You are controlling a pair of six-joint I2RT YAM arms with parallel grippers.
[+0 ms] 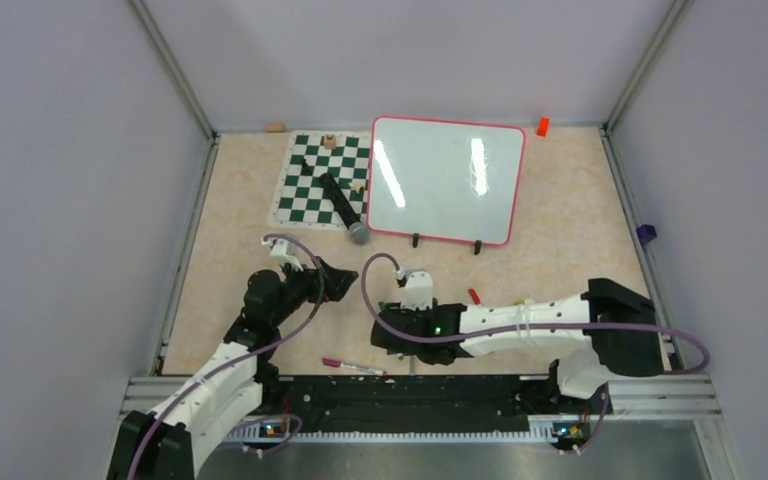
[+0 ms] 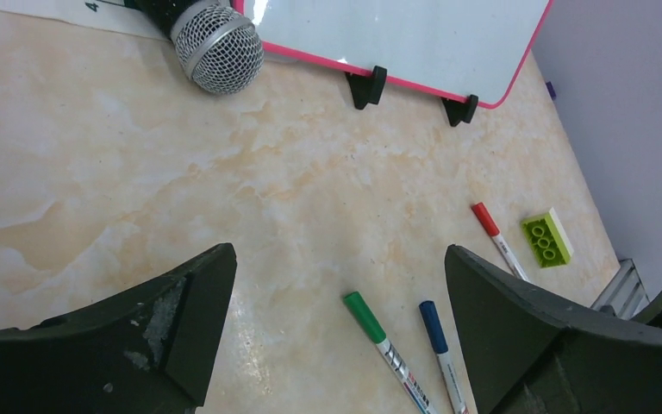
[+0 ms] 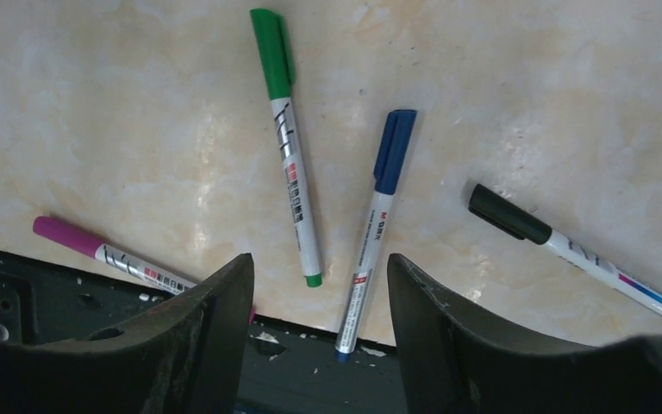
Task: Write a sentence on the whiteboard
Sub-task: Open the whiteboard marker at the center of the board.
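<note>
- The whiteboard [image 1: 448,180] is seen in the upper middle of the top view, at the far side of the worktop [image 1: 560,270]. Its pink-framed face is plain glossy white, crossed by two bright streaks of reflection.
- Two small black feet [image 2: 368,86] are seen along its lower edge.
- Its left edge is set right against the green-and-white chess mat [image 1: 305,190]. A black microphone [image 1: 338,203] is laid slantwise on the mat, its mesh head just beside the board's lower left corner.
- The left fingers [image 2: 164,319] are spread wide apart with nothing between them, over bare worktop. They are pointed towards the board, which is seen at the top of the left wrist view.
- In that view a green marker [image 2: 384,345] and a blue marker [image 2: 441,354] are seen side by side at the lower middle. A red marker [image 2: 496,237] is seen just beside a lime-green brick [image 2: 547,237] at the right.
- The right fingers [image 3: 181,345] are parted over the near edge of the worktop, and nothing is clamped by them. The lower ends of the green and blue markers are seen at the gap between them.
- A magenta-capped marker [image 3: 103,250] is partly hidden behind one finger at the lower left of the right wrist view. A black-capped marker [image 3: 517,220] is seen at the right.
</note>
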